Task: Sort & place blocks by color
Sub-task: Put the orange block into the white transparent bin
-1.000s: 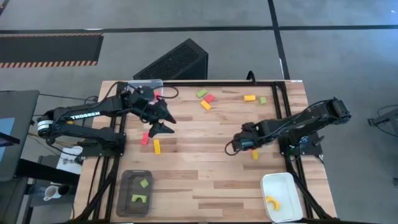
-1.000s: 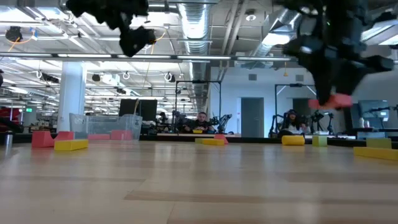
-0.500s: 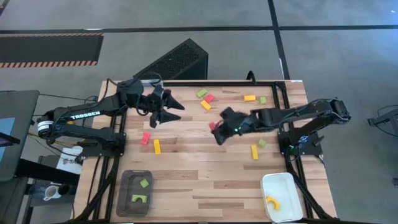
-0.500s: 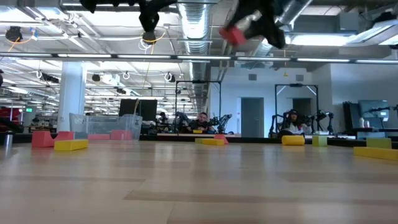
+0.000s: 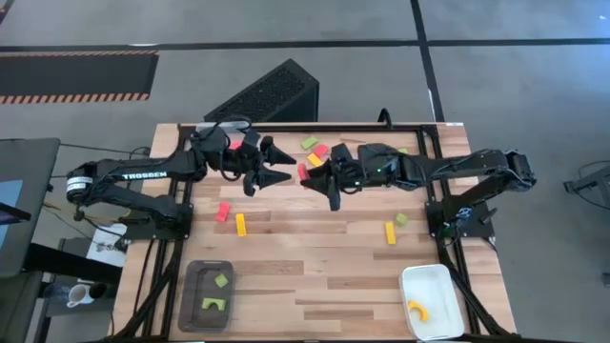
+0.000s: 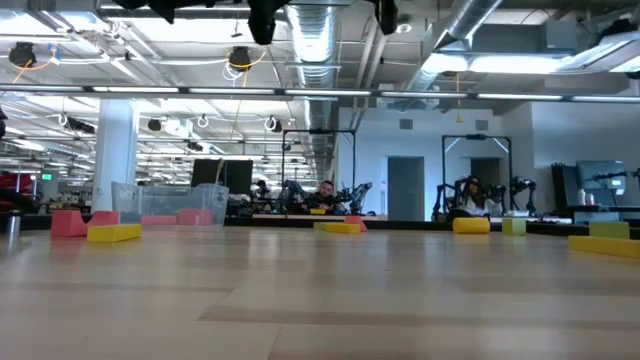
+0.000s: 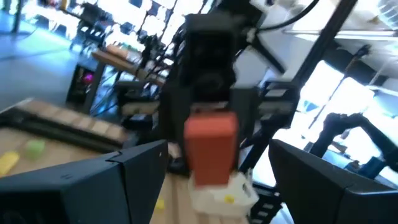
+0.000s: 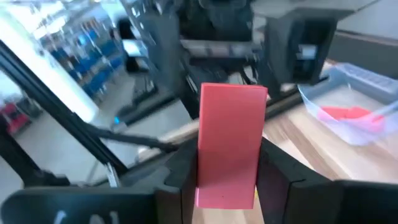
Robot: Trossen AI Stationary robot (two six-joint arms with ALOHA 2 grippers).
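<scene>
1. Trays sit at the table's (image 5: 315, 267) near edge: a dark grey tray (image 5: 207, 294) with two light green pieces at the left corner, and a white tray (image 5: 431, 301) with one yellow arch at the right corner.
2. Loose blocks lie farther in: a yellow bar (image 5: 240, 224) and a red piece (image 5: 222, 211) on the left side, a yellow bar (image 5: 390, 232) and a green cube (image 5: 401, 219) on the right side.
3. Right claw (image 5: 307, 174) hangs above the table's far middle, clenched on a red block (image 8: 230, 144) that stands upright between its fingers in the right wrist view.
4. Left claw (image 5: 276, 164) faces it just beside, released, its two fingers spread wide; the left wrist view shows the red block between those spread fingers, not touched by them.
5. Beyond the two claws, a green, a red and a yellow block (image 5: 314, 152) lie clustered near the far edge, with another yellow block (image 5: 382, 149) farther right.
6. Clear tray (image 8: 357, 102) rests at the far left corner, with red pieces inside.
</scene>
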